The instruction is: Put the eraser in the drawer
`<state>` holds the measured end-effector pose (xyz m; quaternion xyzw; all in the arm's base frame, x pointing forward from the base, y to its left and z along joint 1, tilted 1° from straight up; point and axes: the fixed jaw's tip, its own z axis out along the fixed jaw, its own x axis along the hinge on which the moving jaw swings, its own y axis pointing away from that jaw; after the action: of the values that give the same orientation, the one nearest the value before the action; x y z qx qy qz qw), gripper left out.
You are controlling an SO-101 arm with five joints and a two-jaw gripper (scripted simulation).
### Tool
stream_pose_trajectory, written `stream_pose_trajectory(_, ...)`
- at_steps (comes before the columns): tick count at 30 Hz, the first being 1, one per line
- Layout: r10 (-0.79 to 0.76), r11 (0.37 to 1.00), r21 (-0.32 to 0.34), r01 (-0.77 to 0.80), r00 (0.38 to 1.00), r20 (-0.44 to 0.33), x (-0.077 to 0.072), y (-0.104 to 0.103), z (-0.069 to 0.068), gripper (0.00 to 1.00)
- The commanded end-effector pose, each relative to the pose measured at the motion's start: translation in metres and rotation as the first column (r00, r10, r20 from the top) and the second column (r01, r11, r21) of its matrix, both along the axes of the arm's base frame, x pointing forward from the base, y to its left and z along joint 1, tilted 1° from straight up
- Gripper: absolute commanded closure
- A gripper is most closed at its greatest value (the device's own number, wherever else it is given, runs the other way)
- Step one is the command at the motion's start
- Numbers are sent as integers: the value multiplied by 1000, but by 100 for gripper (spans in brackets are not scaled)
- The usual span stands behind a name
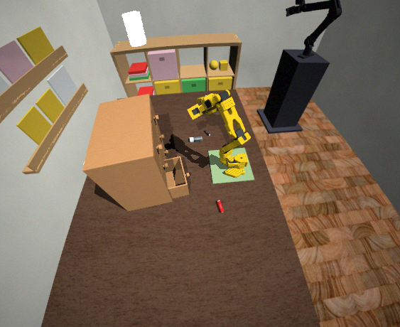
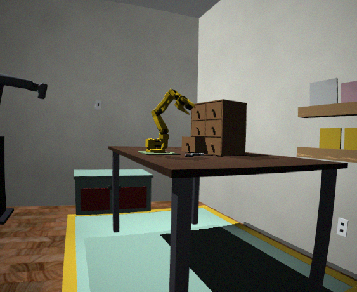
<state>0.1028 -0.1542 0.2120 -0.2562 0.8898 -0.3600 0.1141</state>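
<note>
The wooden chest (image 1: 124, 149) stands at the table's left side; it also shows in the exterior view (image 2: 219, 127). Its bottom-row left drawer (image 1: 178, 176) (image 2: 191, 144) is pulled out; I cannot make out its inside, which is in shadow. The other drawers are shut. A small grey-and-white block (image 1: 195, 138), which looks like the eraser, lies on the table in front of the chest. My gripper (image 1: 194, 113) is raised high, level with the top drawer row (image 2: 189, 108), a short way from the chest front. Its fingers stand a little apart with nothing between them.
A small black thing (image 1: 207, 133) lies beside the grey-and-white block. A red cylinder (image 1: 219, 205) lies nearer the table's front. My arm's base sits on a green mat (image 1: 231, 167). A black pedestal with another arm (image 1: 295, 89) stands off the table.
</note>
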Motion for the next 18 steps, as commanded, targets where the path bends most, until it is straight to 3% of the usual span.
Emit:
stream_pose_trajectory(1, 79, 996, -26, -82, 993, -84, 1, -7, -2, 73)
stream_pose_trajectory(7, 210, 975, -28, -221, 954, -215, 4, -14, -10, 73)
stream_pose_trajectory(9, 210, 975, -28, -221, 954, -215, 4, -14, -10, 73)
stream_pose_trajectory(18, 397, 904, 8, -428, 831, -389, 8, -24, -22, 73)
